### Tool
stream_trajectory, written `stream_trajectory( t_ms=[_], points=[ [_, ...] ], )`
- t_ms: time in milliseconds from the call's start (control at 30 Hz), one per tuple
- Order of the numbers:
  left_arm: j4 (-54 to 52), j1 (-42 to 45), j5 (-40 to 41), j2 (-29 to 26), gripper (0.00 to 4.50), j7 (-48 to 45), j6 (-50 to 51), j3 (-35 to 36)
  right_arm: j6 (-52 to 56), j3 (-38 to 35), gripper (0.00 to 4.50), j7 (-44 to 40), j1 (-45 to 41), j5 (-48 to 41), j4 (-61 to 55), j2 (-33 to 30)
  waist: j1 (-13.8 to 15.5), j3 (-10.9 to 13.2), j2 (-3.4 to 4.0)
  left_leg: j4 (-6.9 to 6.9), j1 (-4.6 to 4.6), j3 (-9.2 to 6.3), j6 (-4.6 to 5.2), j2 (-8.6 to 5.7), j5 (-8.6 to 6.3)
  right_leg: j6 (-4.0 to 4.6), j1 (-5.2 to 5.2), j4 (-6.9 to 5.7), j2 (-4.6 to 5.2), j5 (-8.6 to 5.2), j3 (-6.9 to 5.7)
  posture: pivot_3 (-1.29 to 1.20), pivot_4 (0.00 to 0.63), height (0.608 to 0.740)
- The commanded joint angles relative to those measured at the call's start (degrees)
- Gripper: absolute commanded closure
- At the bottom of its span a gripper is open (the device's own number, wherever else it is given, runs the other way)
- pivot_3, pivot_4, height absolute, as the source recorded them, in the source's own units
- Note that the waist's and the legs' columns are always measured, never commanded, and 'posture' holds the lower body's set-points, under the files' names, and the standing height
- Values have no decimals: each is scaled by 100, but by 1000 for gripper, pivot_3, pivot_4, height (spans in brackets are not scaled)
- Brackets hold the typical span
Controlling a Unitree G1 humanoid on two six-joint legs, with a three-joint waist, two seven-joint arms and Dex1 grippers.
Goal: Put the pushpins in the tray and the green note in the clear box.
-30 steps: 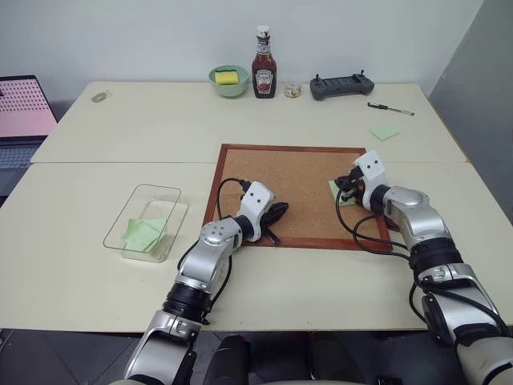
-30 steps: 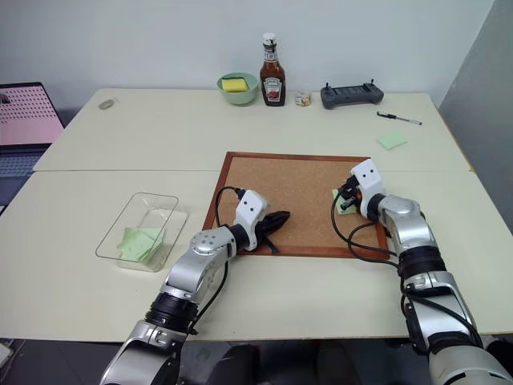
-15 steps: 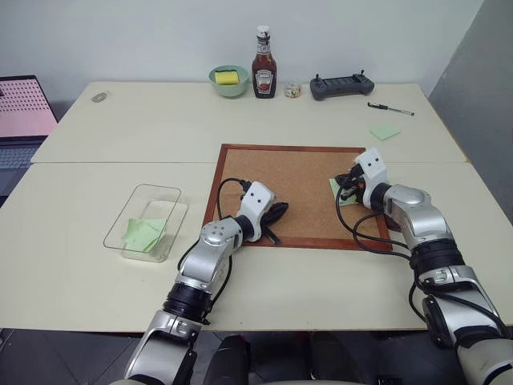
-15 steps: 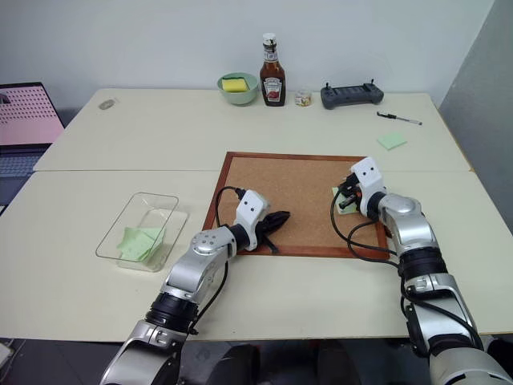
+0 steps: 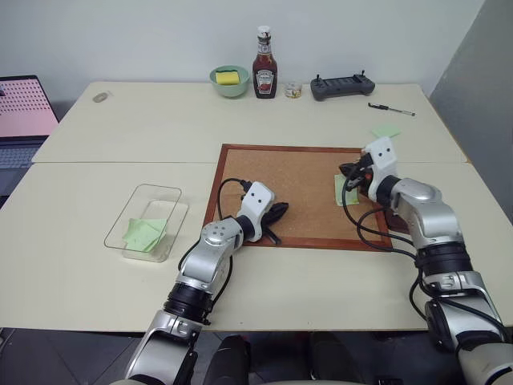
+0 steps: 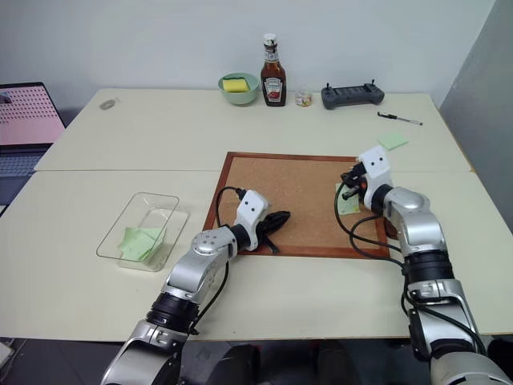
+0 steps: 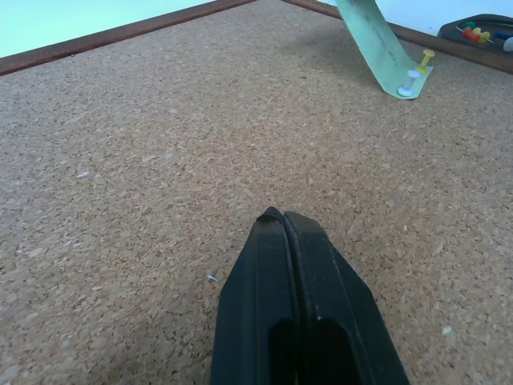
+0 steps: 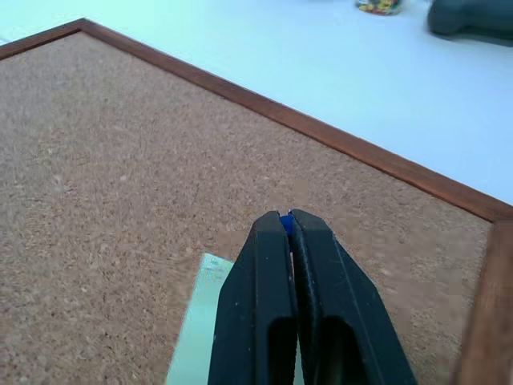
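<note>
The right gripper (image 8: 290,220), clamped on a blue pushpin (image 8: 285,222), is lifting clear of the green note (image 5: 345,189) below it, leaving two corners unpinned.

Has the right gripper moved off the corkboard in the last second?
No. The right gripper has lifted toward the corkboard's far right corner, above the green note.

Grainy, matt corkboard (image 5: 296,188) in a smooth reddish wood frame; thin paper green note (image 5: 346,189); glossy transparent plastic clear box (image 5: 120,227).
</note>
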State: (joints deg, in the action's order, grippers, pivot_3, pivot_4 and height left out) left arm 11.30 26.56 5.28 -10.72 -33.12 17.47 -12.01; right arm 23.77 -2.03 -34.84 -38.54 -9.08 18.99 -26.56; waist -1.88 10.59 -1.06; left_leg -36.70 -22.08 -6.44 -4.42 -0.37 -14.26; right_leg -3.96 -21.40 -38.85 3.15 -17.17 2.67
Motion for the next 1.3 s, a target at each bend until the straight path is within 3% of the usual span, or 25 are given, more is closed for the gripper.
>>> stream_trajectory(
  t_ms=[33,233,400,733,1300],
  points=[
    [113,-147,-78,5,4500,14,146,-81,316,-525,4458,-57,275,-237,-885,-521,3,0,0,0,0,-1,0,0,0,0,0,0,0,0,-1,0,150,740],
    [175,-121,-81,-9,4500,-28,115,-84,355,-778,4458,-385,1130,-132,-1534,-1505,-2,-3,4,2,-1,0,1,1,0,-1,3,7,0,0,-1,0,150,740],
    [240,-83,-93,-7,4500,-64,76,-112,297,-541,4458,-627,1849,243,-1706,-2191,-1,-7,11,2,5,4,1,2,0,-2,7,7,-1,-1,1,0,150,740],
    [304,-39,-129,-11,4500,-97,16,-135,314,-208,4458,-718,2084,560,-1648,-2426,8,-10,16,1,7,5,0,2,0,-4,11,9,0,-2,3,0,150,740],
    [362,-26,-167,-14,4500,-114,-39,-114,1178,-605,1138,-943,2006,44,-2018,-2428,12,-9,16,1,7,3,0,2,0,-4,13,12,-1,-2,1,0,150,740]
  ],
)
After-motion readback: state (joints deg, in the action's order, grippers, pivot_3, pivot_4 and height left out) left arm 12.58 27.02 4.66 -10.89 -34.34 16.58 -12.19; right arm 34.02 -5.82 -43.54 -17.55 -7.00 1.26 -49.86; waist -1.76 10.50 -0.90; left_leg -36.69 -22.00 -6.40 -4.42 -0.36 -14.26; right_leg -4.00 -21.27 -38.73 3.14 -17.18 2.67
